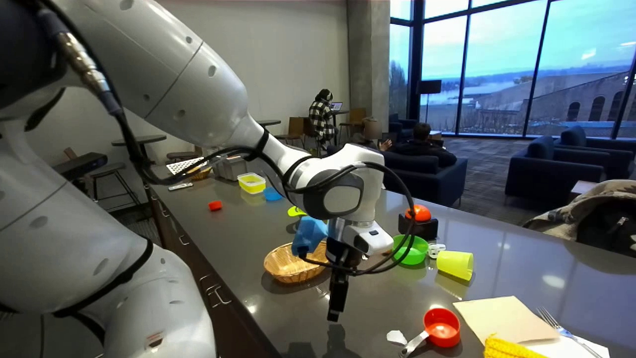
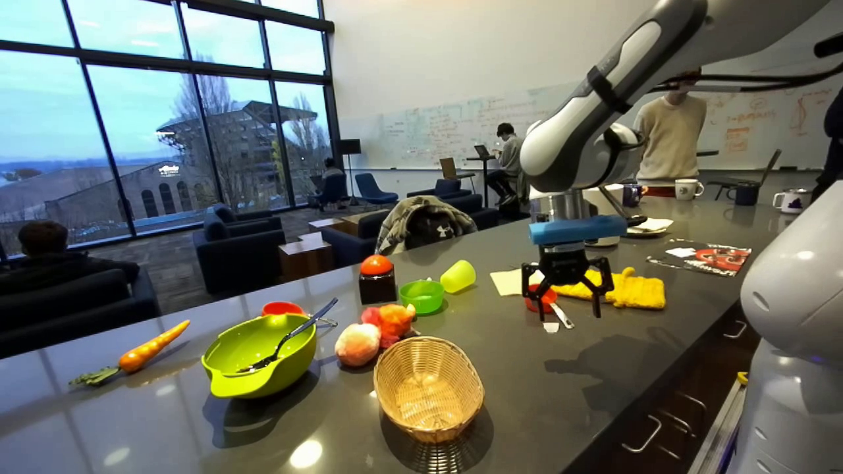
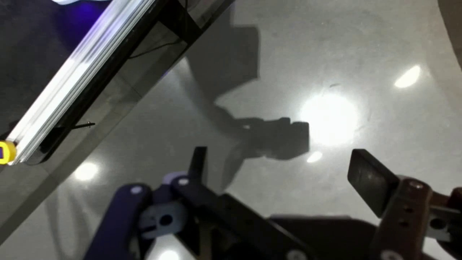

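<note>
Two fingers (image 3: 371, 182) of my claw (image 2: 570, 311) are standing wide apart above the glossy gray table (image 2: 533, 388). In an exterior view, an oval wicker basket (image 1: 288, 271) is sitting left of the claw and a red measuring cup (image 1: 442, 328) right of it; both exterior views are showing the pair, and I cannot tell which is nearer. A carrot (image 2: 155, 345) at left and, toward the far end, a yellow tub (image 1: 252, 184) and a red block (image 1: 215, 205) are each showing in just a single exterior view.

My wrist view is catching the table's straight edge slanting across the left, a ridged silver rail (image 3: 77, 83) running beyond it. Beneath the claw, the smooth surface is reaching to that edge, giving me room. The basket's weave is looking coarse and pale, and a bumpy yellow knit piece (image 2: 642, 291) is lying near the cup.
</note>
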You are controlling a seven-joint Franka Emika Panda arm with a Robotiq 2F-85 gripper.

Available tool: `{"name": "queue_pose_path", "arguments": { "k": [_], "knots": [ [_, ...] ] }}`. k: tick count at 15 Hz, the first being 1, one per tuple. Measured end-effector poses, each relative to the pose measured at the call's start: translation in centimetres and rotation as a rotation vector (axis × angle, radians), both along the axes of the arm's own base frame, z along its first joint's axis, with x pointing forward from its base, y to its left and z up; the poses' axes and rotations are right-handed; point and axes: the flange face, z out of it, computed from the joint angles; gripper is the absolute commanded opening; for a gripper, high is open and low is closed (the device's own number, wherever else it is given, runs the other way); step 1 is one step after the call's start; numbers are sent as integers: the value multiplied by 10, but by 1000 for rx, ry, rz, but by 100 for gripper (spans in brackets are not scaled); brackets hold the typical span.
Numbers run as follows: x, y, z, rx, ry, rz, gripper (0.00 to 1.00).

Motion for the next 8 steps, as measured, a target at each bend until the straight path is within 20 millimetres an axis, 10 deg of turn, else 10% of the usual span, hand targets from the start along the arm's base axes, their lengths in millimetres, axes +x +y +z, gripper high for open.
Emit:
{"name": "queue_pose_path", "arguments": {
  "k": [8],
  "knots": [
    [0, -10, 7, -8, -14, -23, 100]
  ]
}}
